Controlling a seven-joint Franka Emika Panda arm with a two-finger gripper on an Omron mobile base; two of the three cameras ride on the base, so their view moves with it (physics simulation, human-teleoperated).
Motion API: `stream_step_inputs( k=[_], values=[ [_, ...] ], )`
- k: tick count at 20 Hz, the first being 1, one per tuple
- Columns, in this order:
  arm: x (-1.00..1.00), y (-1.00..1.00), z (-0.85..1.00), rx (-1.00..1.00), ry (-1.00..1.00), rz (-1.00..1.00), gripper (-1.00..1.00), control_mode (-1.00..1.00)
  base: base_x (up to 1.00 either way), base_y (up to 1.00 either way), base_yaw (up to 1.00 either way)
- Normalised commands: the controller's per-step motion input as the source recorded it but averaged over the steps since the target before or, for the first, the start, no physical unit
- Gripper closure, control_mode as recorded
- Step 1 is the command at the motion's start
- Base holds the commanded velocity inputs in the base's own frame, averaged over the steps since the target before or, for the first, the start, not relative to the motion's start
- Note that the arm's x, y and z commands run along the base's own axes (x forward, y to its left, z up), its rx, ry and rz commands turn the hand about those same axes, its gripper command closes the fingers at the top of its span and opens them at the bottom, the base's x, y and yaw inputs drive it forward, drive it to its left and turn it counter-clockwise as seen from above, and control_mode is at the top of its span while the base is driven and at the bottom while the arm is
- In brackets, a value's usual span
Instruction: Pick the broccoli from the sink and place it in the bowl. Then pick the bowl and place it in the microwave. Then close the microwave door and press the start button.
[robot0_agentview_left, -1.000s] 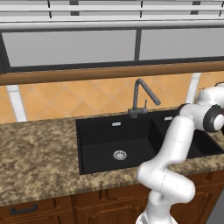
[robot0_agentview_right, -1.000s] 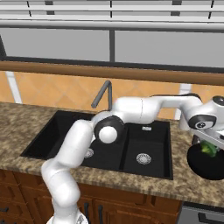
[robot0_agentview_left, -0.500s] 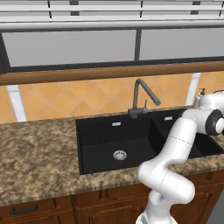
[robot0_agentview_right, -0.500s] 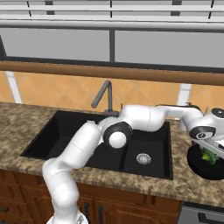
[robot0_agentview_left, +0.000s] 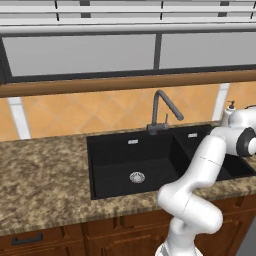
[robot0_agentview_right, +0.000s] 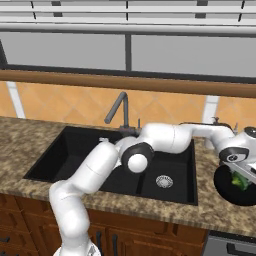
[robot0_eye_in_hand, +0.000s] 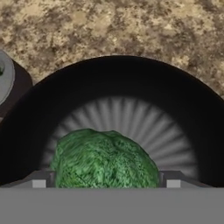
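1. The small bumpy bright-green broccoli (robot0_eye_in_hand: 105, 158) lies inside the round, shallow black bowl (robot0_eye_in_hand: 183, 105), which stands on the speckled brown granite counter (robot0_agentview_right: 210, 212) to the right of the black double-basin sink (robot0_agentview_right: 80, 160).
2. The end effector (robot0_eye_in_hand: 106, 180) hangs just over the bowl with its two fingertips (robot0_eye_in_hand: 39, 180) spread wide on either side of the broccoli; it still fills the space between them, with no clear gap at either side.
3. The step in hand is judged to be setting the broccoli down in the bowl and letting it go. It would be done well by opening the fingers, lifting straight up without brushing the vegetable, then shifting to the bowl's rim so one finger goes inside the wall and one outside.
4. Keep the bowl level when it is lifted, or the loose broccoli may roll out.
5. Against the earlier pictures, the arm has reached further right over the bowl, and the end effector sits lower, the broccoli having come down with it between its fingers.
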Motion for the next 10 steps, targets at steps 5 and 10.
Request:
stream_step_inputs(
  k=[5,10],
  values=[
    [-0.01,0.15,0.08,0.0,-0.01,-0.04,-1.0,-1.0,0.0,0.0,0.0],
    [-0.09,0.39,0.29,-0.01,-0.07,0.01,-1.0,-1.0,0.0,0.0,0.0]
  ],
)
